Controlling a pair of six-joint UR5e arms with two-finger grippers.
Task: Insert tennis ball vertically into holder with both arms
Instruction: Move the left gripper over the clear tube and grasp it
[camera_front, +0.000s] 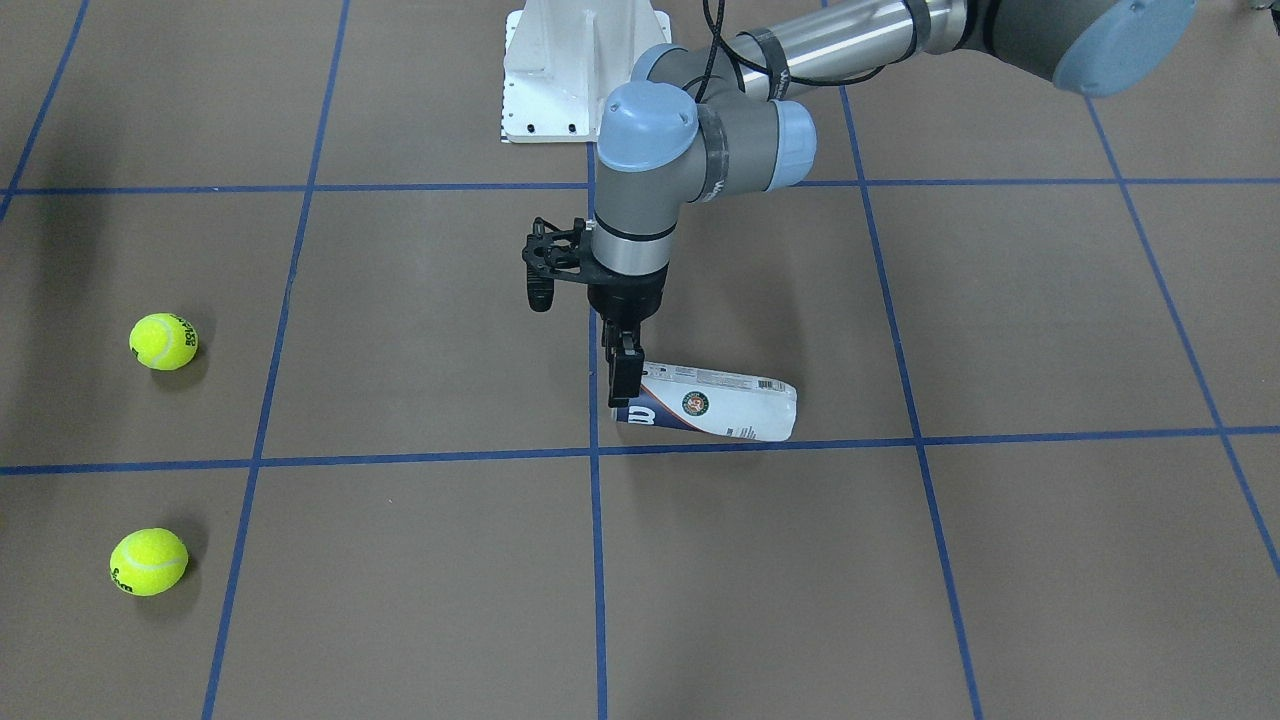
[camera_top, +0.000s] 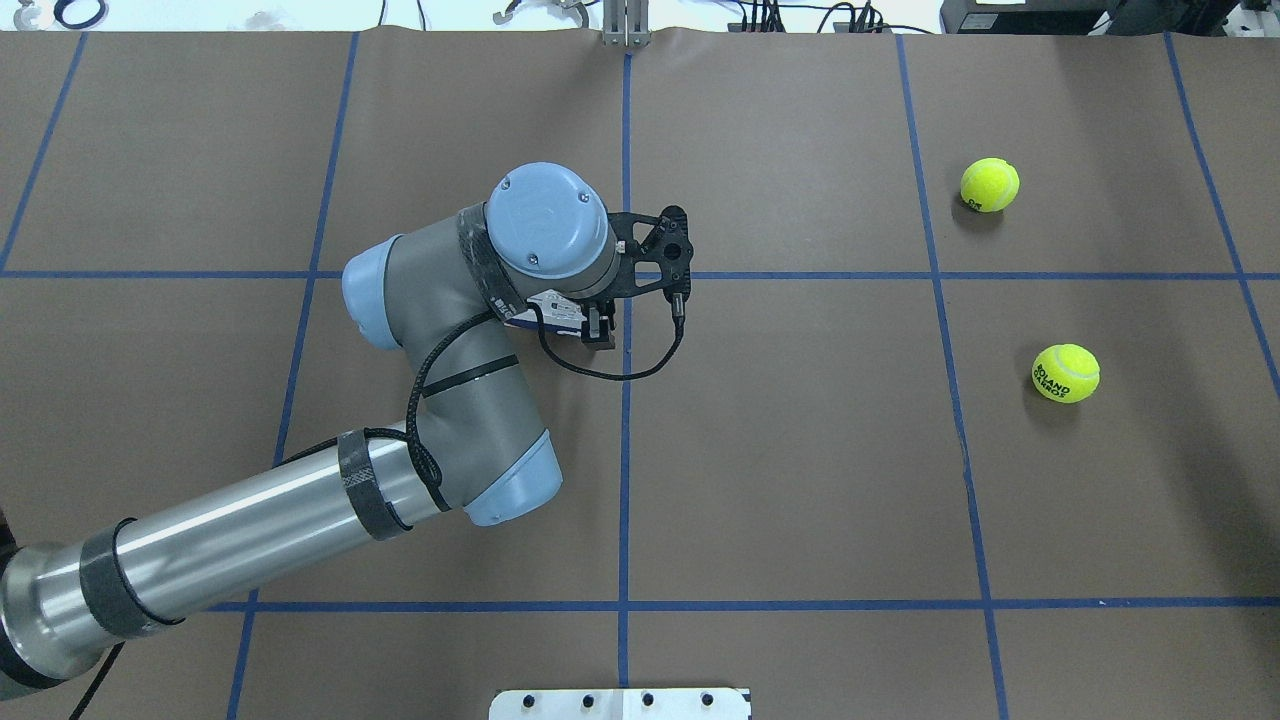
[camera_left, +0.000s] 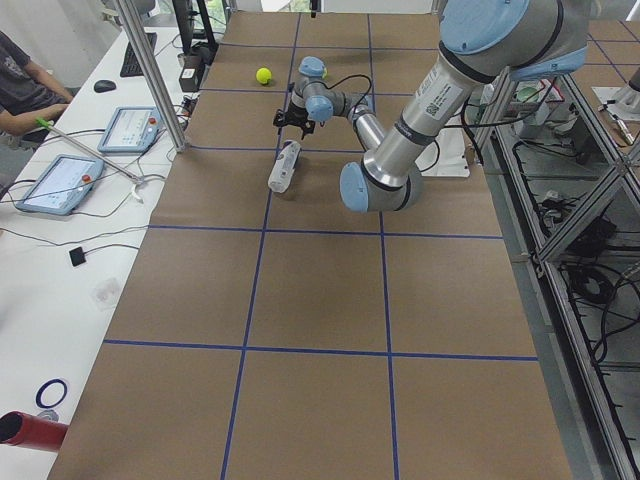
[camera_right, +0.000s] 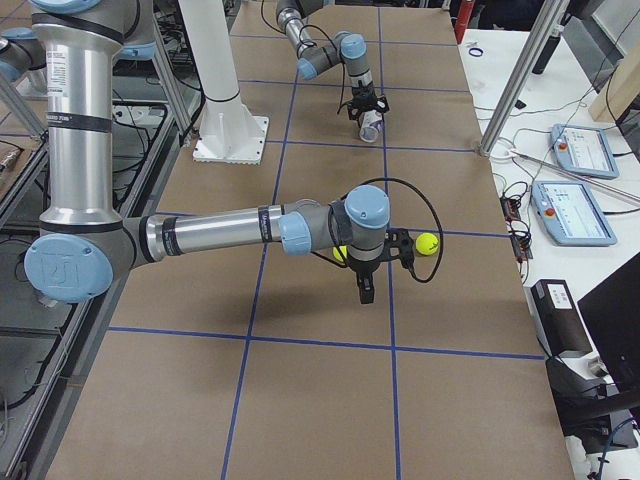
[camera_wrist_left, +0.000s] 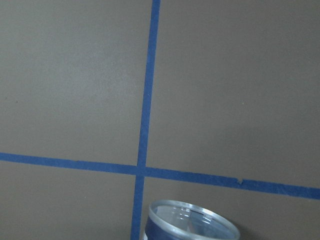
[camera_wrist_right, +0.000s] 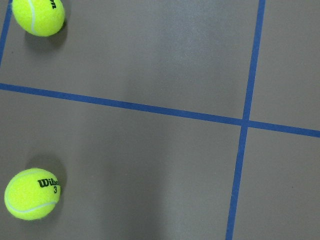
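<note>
On the brown table (camera_front: 400, 600), my left arm (camera_top: 300, 500) holds its left pincer (camera_front: 624, 392) at the silver-rimmed end of the can (camera_front: 725, 405), which lies on its side near the middle (clamped or not, I cannot tell). My right pincer (camera_right: 364, 290) hangs near a tennis ball (camera_right: 427, 243), its grip likewise unclear.

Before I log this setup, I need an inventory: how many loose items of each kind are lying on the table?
Tennis balls: 2
Holder: 1
Total: 3
</note>
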